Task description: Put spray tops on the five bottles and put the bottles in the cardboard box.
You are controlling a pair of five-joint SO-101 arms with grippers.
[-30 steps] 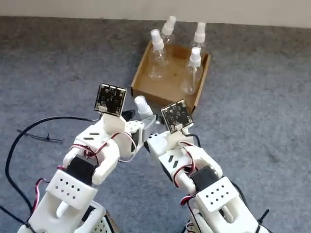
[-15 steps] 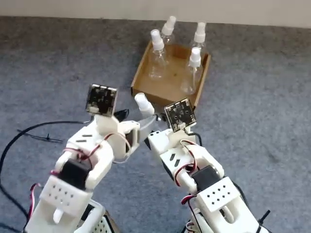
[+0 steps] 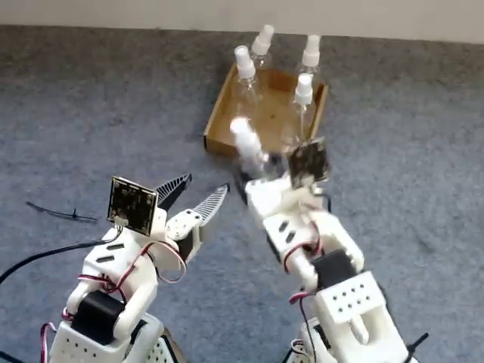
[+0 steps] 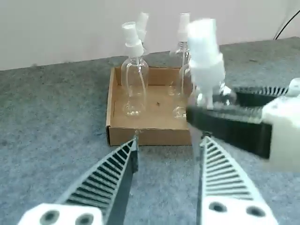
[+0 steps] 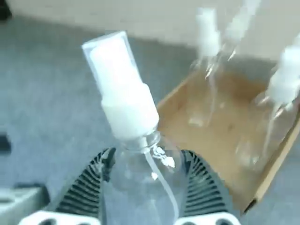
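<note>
The right gripper (image 5: 145, 171) pinched the capped spray bottle (image 5: 124, 103) at the cardboard box's (image 3: 215, 121) 6 o'clock edge, apparently for boxing; the left gripper (image 3: 206, 183) gaped, empty.

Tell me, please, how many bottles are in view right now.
5. One bottle is gripped in the right hand, short of the cardboard box; two bottles stand inside it; two more stand at its far end, whether inside I cannot tell.

Left tool (image 3: 204, 184) agape (right tool (image 5: 149, 154) clamped)
</note>
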